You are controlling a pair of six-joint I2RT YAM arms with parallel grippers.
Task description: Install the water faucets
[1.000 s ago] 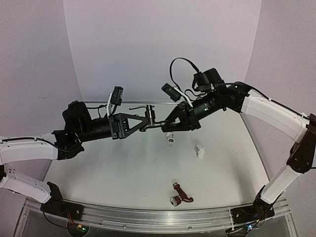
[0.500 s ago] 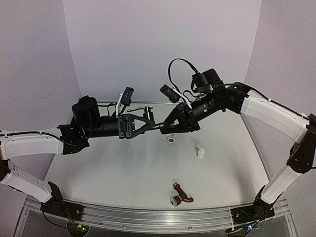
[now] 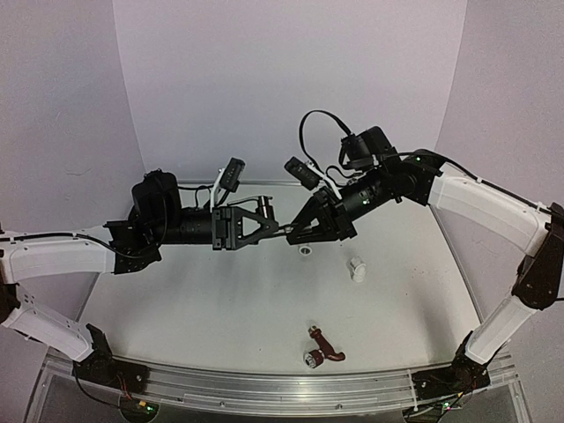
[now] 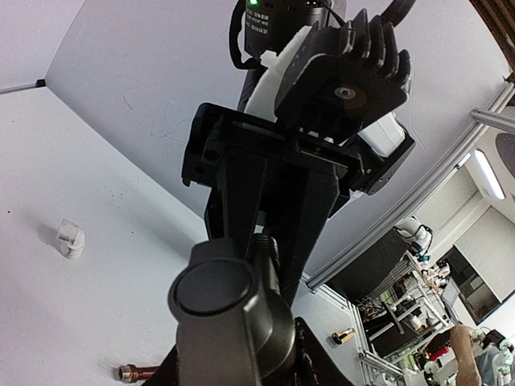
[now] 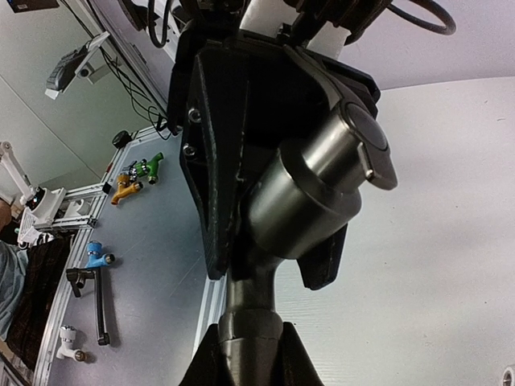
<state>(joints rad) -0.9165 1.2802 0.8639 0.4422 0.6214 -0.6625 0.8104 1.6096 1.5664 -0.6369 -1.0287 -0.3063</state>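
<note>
Top external: clamps dark faucet [image 5: 314,193] midair by the neck in shut right gripper [image 3: 293,231]; brackets its head with left gripper [image 3: 271,226], hold unclear. Lies lengthwise claw to claw, left-right. Leaves red faucet [image 3: 322,351] on table [image 3: 220,300], near front edge.

- This is a robotics lab: a white desk [image 3: 220,300] is edged by an aluminium rail [image 3: 264,385] and closed in by plain, pale, flat walls [image 3: 291,88].
- Beyond the desk is an open room with a ceiling strip light [image 4: 489,173] and dark equipment racks [image 4: 394,330].
- A neighbouring grey bench [image 5: 153,241] carries spare coloured taps: a green tap [image 5: 145,169], a yellow tap [image 5: 125,187] and a blue tap [image 5: 96,259].
</note>
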